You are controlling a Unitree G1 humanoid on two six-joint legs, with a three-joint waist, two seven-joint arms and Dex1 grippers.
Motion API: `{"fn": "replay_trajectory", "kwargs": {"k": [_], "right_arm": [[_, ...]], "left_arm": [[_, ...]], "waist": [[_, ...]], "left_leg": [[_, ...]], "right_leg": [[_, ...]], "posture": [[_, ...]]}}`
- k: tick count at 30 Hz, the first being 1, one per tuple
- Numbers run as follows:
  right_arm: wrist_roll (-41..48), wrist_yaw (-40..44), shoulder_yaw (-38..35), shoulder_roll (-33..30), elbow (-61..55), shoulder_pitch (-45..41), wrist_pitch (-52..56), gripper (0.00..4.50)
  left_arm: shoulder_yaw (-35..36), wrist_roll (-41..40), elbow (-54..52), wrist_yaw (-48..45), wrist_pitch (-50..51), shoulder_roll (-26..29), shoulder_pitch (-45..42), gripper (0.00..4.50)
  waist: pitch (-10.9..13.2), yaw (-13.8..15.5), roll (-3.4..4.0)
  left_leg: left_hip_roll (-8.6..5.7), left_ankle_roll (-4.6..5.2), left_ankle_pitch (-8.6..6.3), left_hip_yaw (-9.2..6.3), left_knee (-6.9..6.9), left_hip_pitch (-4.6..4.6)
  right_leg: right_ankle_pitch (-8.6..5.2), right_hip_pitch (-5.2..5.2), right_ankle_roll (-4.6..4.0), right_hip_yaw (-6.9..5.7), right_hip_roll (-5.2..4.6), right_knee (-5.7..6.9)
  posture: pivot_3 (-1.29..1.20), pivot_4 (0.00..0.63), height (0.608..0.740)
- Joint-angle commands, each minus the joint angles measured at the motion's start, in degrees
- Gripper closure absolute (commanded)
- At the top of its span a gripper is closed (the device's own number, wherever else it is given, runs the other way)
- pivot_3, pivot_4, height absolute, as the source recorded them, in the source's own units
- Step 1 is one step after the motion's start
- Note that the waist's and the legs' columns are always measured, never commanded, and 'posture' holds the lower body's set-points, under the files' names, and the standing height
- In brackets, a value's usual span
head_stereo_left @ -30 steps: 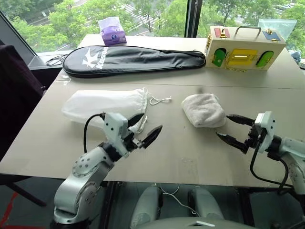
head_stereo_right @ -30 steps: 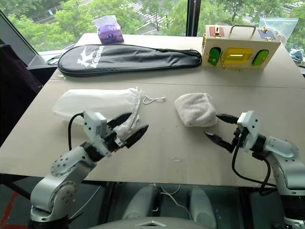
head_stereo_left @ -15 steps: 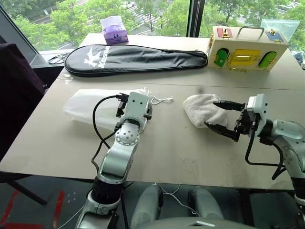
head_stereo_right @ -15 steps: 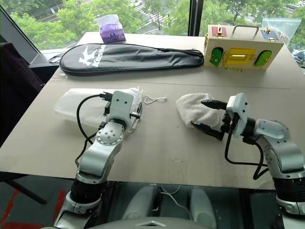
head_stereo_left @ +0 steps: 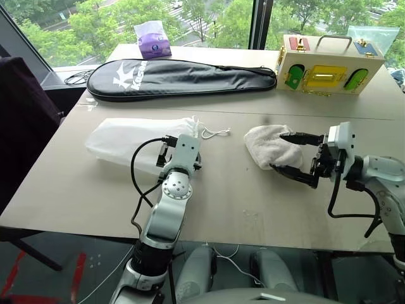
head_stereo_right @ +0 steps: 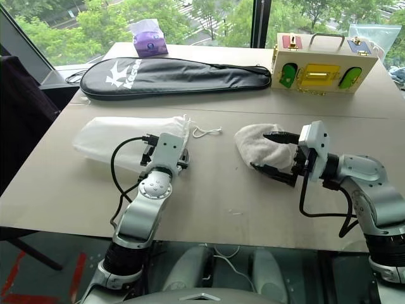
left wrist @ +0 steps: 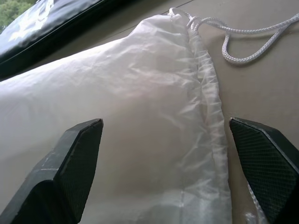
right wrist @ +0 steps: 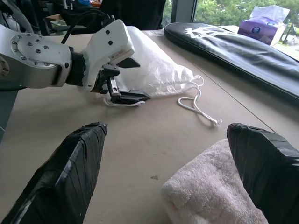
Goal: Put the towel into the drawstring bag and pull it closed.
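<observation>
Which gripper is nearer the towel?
Right. The right gripper stands open around the towel's edge; the left gripper is open at the drawstring bag.

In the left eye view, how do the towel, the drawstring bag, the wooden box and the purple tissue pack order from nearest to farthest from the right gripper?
From the right gripper:
1. The towel, between its open fingers.
2. The wooden box, behind it at the table's far right.
3. The drawstring bag, across the table by the left gripper.
4. The purple tissue pack, far left corner.
</observation>
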Motion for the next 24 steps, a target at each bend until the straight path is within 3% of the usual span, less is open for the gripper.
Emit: {"fn": "replay_trajectory", "kwargs": {"k": [1, 15, 24], "right_arm": [[1.7, 0.5, -2.3, -1.3, -2.6, -0.1, 0.1, 0.08], [1.6, 0.1, -1.8, -0.8, -1.5, 0.1, -0.8, 0.08], [1.5, -0.7, -1.8, -0.2, -2.4, 1.5, -1.3, 0.08]], "left_arm": [[1.1, 1.7, 0.2, 0.6, -0.6, -0.6, 0.9, 0.03], [5.1, 5.4, -0.1, 2.5, -2.6, -1.5, 0.7, 0.03], [6.6, 3.8, -4.1, -1.0, -6.1, -1.3, 4.1, 0.03]], "waist": [[0.0, 0.0, 0.0], [0.0, 0.0, -0.01], [0.0, 0.0, -0.01]], "left_leg": [[0.0, 0.0, 0.0, 0.01, 0.0, 0.0], [0.0, 0.0, 0.0, -0.01, 0.0, -0.01], [-0.01, 0.0, 0.0, 0.0, -0.01, -0.02]], "right_leg": [[0.0, 0.0, 0.0, 0.01, 0.0, 0.0], [0.0, 0.0, 0.0, -0.02, 0.0, 0.0], [0.0, -0.01, 0.0, -0.01, -0.07, -0.01]], "posture": [[0.0, 0.15, 0.74], [0.0, 0.15, 0.74], [0.0, 0.15, 0.74]]}}
